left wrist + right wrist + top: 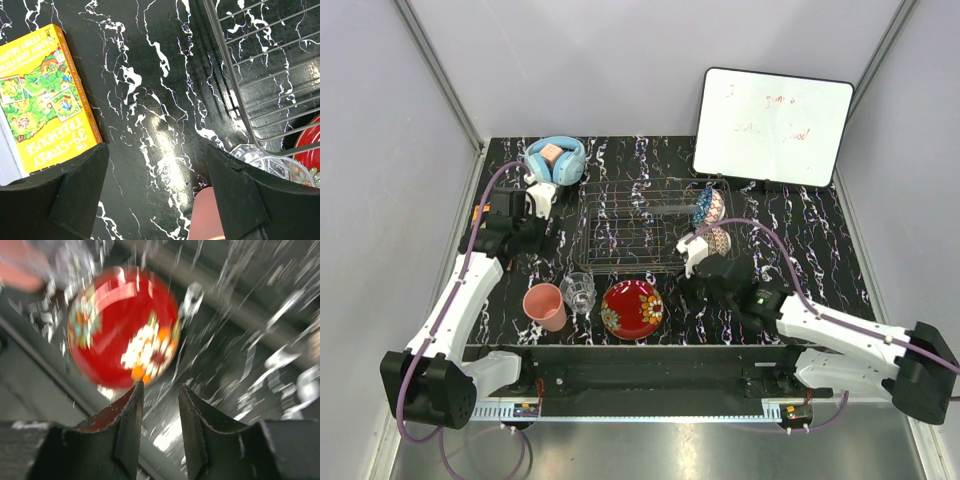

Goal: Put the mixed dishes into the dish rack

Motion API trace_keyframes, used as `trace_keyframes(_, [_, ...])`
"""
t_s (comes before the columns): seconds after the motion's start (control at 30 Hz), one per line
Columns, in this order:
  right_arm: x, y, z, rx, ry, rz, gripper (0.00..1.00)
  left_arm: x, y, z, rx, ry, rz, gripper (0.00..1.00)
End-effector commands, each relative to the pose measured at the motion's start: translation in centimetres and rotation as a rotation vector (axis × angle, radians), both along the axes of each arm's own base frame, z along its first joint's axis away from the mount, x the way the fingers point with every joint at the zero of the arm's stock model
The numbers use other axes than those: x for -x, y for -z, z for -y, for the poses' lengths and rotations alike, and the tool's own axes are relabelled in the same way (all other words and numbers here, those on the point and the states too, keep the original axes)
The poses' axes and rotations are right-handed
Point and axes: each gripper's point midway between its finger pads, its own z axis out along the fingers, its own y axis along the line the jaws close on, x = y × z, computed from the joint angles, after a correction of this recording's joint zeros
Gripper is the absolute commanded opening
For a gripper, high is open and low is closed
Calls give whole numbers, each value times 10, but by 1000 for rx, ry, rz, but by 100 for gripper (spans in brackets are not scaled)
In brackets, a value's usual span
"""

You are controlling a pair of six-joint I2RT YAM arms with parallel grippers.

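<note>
- Left end effector (157, 150): jaws spread wide with nothing between them. It hovers over bare tabletop (800, 230) near the left edge, just left of the dish rack (635, 225).
- Right end effector (160, 386): jaws stand partly open with a narrow gap and hold nothing. The right wrist view is blurred. It is over the tabletop just right of the red floral plate (632, 308).
- Dish rack: a low wire grid in the middle of the tabletop, toward the far edge.
- Blue patterned bowl (707, 205): at the right end of the rack, tilted up on its edge.
- Cream lattice bowl (718, 241): just beside the blue patterned bowl, on its near side.
- Red floral plate: flat on the tabletop near the near edge, outside the rack.
- Glass tumbler (578, 290): upright, just left of the plate.
- Pink cup (545, 305): just beside the tumbler on its left; whether they touch cannot be told.
- Blue headphones (555, 158): at the far left corner.
- Whiteboard (772, 125): propped at the far right corner.
- Yellow book (45, 95): lies flat at the left edge.
</note>
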Motion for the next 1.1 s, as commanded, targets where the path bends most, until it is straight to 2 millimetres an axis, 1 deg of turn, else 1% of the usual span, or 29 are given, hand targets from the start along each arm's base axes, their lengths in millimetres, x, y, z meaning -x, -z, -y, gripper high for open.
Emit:
trace_keyframes(0.0, [24,20,-26,-127,-16,-216,42,-8,-27,-4,-12,-5,81,82])
trace_keyframes(0.03, [25,23,-30,-131,-24,-227,42,-8,-27,-4,-13,-4,79,82])
trace_keyframes(0.1, [26,39,-30,-115,-9,-266,43,-7,-27,-4,-14,-5,79,82])
trace_keyframes(0.13, [24,39,-35,-136,-13,-263,42,-6,-29,-4,-11,-6,84,82])
trace_keyframes(0.2, [28,54,-33,-122,1,-299,43,-6,-28,-5,-14,-7,83,82])
trace_keyframes(0.23, [24,49,-40,-165,-7,-280,45,-5,-28,-4,-14,-4,84,82])
trace_keyframes(0.3, [23,59,-41,-169,7,-293,47,-4,-28,-6,-20,-5,85,82])
trace_keyframes(0.37, [25,69,-39,-155,14,-304,49,-4,-28,-7,-27,-4,88,82])
trace_keyframes(0.43, [22,80,-38,-137,36,-310,50,-3,-29,-7,-28,-1,88,82])
trace_keyframes(0.5, [21,87,-36,-120,43,-304,51,-2,-28,-7,-31,-1,87,82])
trace_keyframes(0.63, [14,94,-34,-103,62,-284,53,-1,-28,-7,-31,-1,87,82])
trace_keyframes(0.67, [14,100,-34,-89,66,-287,53,-1,-27,-7,-30,-2,84,82])
trace_keyframes(0.7, [12,99,-36,-98,66,-284,53,-1,-27,-7,-31,-1,84,82])
trace_keyframes(0.77, [13,110,-38,-88,67,-305,53,-1,-27,-7,-29,-3,83,82])
trace_keyframes(0.83, [11,112,-42,-99,70,-314,53,-1,-26,-8,-32,-3,81,82])
trace_keyframes(0.87, [13,122,-43,-83,75,-336,53,-1,-26,-8,-31,-3,84,82])
trace_keyframes(0.93, [11,126,-46,-79,75,-346,52,0,-27,-8,-33,-1,84,82])
trace_keyframes(0.97, [10,132,-46,-67,83,-358,52,1,-27,-8,-33,1,86,82])
trace_keyframes(1.03, [7,134,-47,-65,87,-372,50,4,-26,-9,-38,4,85,82])
trace_keyframes(1.07, [6,140,-45,-57,92,-389,49,5,-26,-9,-37,6,88,82])
